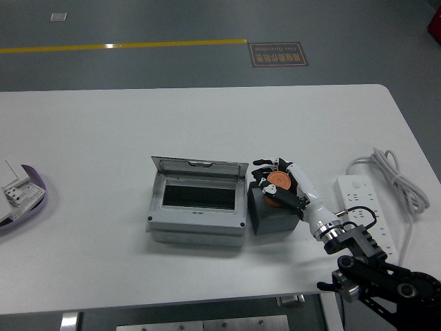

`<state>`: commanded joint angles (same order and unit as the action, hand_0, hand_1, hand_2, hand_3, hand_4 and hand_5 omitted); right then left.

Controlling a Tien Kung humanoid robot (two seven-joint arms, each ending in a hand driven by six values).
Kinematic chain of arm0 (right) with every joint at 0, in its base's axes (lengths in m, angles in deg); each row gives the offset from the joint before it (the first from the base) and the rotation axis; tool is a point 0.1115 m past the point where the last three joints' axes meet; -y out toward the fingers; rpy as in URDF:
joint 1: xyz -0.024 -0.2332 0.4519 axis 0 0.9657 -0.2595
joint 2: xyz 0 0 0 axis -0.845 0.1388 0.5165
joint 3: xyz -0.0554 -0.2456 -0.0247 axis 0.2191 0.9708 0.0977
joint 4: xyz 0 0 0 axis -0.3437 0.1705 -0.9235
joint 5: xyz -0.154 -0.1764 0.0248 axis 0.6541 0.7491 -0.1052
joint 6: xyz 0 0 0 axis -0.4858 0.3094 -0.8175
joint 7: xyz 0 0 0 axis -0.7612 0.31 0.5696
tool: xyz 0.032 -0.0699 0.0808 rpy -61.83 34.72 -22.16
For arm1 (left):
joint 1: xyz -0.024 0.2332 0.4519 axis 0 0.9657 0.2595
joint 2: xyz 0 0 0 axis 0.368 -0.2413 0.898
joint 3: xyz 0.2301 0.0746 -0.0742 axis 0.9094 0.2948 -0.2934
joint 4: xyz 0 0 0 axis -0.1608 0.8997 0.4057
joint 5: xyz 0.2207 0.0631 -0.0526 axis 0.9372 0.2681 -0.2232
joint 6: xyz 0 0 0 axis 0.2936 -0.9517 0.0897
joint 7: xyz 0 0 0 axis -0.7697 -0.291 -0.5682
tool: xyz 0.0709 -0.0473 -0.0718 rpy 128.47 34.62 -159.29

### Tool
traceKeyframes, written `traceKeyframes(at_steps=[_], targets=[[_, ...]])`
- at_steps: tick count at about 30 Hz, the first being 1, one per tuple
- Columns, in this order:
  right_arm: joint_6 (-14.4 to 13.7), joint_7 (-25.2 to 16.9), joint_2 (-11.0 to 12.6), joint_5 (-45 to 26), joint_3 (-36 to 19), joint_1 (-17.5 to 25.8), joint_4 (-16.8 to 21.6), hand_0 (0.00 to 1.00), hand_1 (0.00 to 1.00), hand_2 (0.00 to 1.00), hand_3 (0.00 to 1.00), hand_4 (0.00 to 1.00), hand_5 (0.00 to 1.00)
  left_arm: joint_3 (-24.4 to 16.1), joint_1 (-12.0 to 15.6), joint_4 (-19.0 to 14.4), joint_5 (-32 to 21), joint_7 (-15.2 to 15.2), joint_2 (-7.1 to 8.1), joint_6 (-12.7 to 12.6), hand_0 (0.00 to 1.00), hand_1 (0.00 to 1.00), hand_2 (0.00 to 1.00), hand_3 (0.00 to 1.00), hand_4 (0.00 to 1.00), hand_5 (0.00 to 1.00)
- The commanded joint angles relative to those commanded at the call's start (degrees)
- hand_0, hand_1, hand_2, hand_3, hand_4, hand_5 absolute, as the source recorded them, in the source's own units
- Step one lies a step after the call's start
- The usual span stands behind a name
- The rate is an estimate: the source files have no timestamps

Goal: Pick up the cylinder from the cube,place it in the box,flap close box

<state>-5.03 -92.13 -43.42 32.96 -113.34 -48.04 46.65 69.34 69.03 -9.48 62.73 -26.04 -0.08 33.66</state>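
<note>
At the far left edge of the white bench [207, 124] lies a purple-rimmed tray [36, 200] with some white parts on it, cut off by the picture's border; what the parts are cannot be told. Well to its right, near the middle of the bench, stands a grey box [198, 207] with its flap [200, 167] raised and tilted back along the far side, so the dark inside shows through the open top. Just beside the box on its right, touching or nearly touching its wall, sits a dark grey cube [272, 215]. On top of the cube rests the orange cylinder [278, 183], seen end-on as a round disc. The right robot hand [284, 185], white with black finger joints, reaches in from the lower right and sits over the cube's top, its fingers [270, 164] curled around the cylinder on the far side and another finger crossing the near side; it looks clamped on the cylinder, which is not lifted off the cube. The black arm [375, 272] runs from the wrist down to the picture's lower right corner. Further right, near the bench's right edge, lies a white power strip [362, 207] with its white cable [396, 179] looped beside it. Beyond the bench is grey floor with a yellow line [124, 46].
</note>
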Motion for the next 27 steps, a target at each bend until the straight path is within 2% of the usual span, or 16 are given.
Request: traceKeyframes(at_steps=[2, 3, 8, 9, 21, 26, 27], targets=[[0.04, -0.09, -0.05, -0.18, -0.13, 0.01, 0.04, 0.677, 0.610, 0.594, 0.684, 0.768, 0.054, -0.03, 0.01, -0.01, 0.03, 0.02, -0.01, 0.00, 0.510, 0.548, 0.555, 0.596, 0.712, 0.137], [0.08, -0.17, -0.08, -0.32, -0.21, 0.01, 0.07, 0.694, 0.617, 0.593, 0.712, 0.882, 0.231, -0.03, 0.02, -0.02, 0.05, 0.04, -0.02, 0.01, 0.510, 0.548, 0.555, 0.596, 0.711, 0.136], [0.20, -0.44, -0.22, -0.75, -0.54, 0.08, 0.19, 0.694, 0.617, 0.593, 0.712, 0.882, 0.231, -0.05, 0.06, -0.05, 0.04, 0.10, -0.08, 0.01, 0.510, 0.548, 0.555, 0.596, 0.711, 0.136], [0.19, -0.45, -0.24, -0.74, -0.63, 0.11, 0.20, 0.704, 0.617, 0.591, 0.713, 0.910, 0.295, -0.04, 0.06, -0.05, 0.01, 0.10, -0.10, 0.01, 0.509, 0.549, 0.555, 0.596, 0.711, 0.135], [-0.55, 0.10, -0.15, -0.03, -0.46, 0.23, 0.05, 0.696, 0.618, 0.593, 0.716, 0.915, 0.326, 0.12, 0.02, -0.03, -0.14, 0.01, -0.07, -0.07, 0.509, 0.548, 0.555, 0.596, 0.710, 0.132], [-0.90, 0.39, -0.14, 0.37, 0.02, 0.13, 0.07, 0.696, 0.618, 0.593, 0.716, 0.915, 0.326, 0.17, -0.01, -0.03, -0.15, -0.05, -0.06, -0.07, 0.509, 0.548, 0.555, 0.596, 0.710, 0.132], [-0.95, 0.45, -0.13, 0.48, 0.13, 0.11, 0.09, 0.702, 0.620, 0.589, 0.713, 0.907, 0.301, 0.12, -0.01, -0.02, -0.10, -0.04, -0.06, -0.08, 0.509, 0.548, 0.555, 0.596, 0.710, 0.132]])
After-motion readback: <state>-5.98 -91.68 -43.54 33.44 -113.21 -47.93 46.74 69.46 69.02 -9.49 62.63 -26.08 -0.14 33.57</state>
